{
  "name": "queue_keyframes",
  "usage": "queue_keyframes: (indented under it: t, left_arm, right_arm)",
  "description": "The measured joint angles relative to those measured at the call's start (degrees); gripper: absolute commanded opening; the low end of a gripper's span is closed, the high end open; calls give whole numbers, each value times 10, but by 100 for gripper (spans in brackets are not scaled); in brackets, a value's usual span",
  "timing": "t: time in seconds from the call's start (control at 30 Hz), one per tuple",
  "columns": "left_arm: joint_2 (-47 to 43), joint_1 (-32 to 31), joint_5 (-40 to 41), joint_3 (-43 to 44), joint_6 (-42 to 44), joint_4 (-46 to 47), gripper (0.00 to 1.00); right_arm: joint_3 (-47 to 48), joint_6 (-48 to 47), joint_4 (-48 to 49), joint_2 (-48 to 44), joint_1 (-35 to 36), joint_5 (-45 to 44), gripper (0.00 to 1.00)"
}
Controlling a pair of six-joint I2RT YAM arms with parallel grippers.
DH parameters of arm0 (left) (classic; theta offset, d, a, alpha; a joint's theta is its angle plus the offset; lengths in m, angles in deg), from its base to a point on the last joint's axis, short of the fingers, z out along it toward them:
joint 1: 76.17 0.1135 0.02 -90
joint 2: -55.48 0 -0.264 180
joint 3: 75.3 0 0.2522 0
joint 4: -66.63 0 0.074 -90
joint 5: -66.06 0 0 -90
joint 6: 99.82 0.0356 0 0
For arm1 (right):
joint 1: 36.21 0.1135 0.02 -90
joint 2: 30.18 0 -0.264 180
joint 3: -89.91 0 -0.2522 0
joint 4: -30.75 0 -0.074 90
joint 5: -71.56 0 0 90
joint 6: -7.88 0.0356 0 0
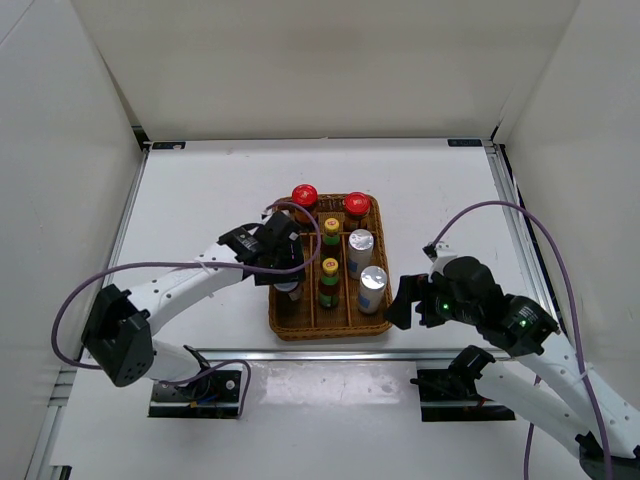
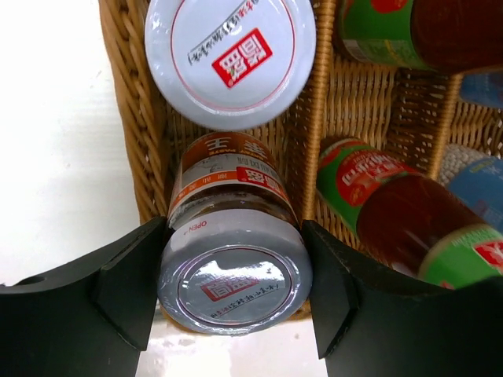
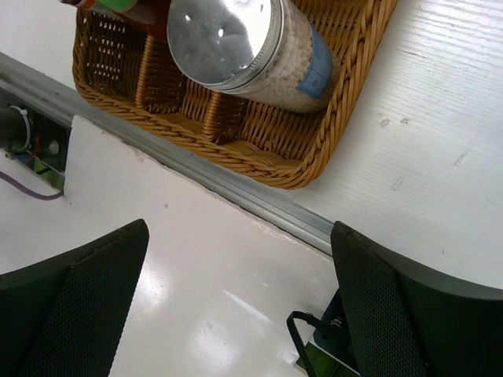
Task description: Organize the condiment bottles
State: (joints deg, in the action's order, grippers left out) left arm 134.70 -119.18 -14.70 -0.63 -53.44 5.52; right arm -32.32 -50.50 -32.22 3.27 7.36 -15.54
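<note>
- left gripper (image 2: pixel 234 259) clenched on a short silver-lidded jar (image 2: pixel 236 279), one finger pressed on each side of the lid
- the jar sits low in the bottom-left cell of the wicker tray (image 1: pixel 378 262) in the top view; whether its base is down I can't tell
- second silver-lidded jar (image 2: pixel 230 55) is in the same cell just above it in the left wrist frame; yellow-capped sauce bottles (image 2: pixel 393 212) are past the divider (image 2: pixel 302 169) to the right
- red-capped jars (image 1: pixel 304 195) are at the tray's top edge in the top view
- right gripper (image 3: pixel 240 236) is spread wide and grasps nothing, hanging just off the tray's lower-right corner, with a silver-topped shaker (image 3: pixel 251 47) in that corner cell
- step looks like seating the jar, nearly done
- to do it well: go straight down until the base is flat, and keep the jar upright so it doesn't knock its neighbour
- release only a little, since the tray wall and divider sit close to the fingers
- lift out vertically with no sideways swing
- keep the right arm parked clear
</note>
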Motion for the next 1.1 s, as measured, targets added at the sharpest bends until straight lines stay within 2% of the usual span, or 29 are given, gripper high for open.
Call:
queue_keyframes:
  t: [0.1, 0.17, 0.23, 0.3, 0.33, 0.43, 0.7, 0.8, 0.93, 1.1]
  left_arm:
    - [9, -1, 6, -12, 6, 21, 25]
    - [21, -1, 9, -16, 8, 31, 27]
    - [35, -1, 10, -24, 10, 42, 38]
    - [43, -1, 11, -29, 12, 50, 57]
    - [43, -1, 11, -29, 12, 55, 76]
    - [43, 0, 11, -31, 12, 60, 100]
    - [3, -2, 8, -28, 8, 38, 100]
    - [-61, -4, 9, -5, 10, 19, 100]
    - [-188, -6, 28, 40, 42, 21, 100]
    - [-358, -7, 146, 48, 143, 80, 100]
  right_arm:
    - [0, 4, -3, 8, 0, -5, 100]
    - [0, 6, -5, 16, 0, -10, 100]
    - [0, 10, -5, 19, 0, -13, 100]
    - [0, 11, -5, 19, 0, -16, 100]
    - [0, 12, -6, 19, 0, -17, 100]
    - [1, 15, -10, 16, 0, -24, 100]
    - [22, 29, -33, 17, 0, -43, 100]
    - [44, 37, -42, 19, 0, -62, 100]
    - [86, 45, -54, 37, 0, -85, 100]
    - [109, 51, -61, 59, 0, -94, 100]
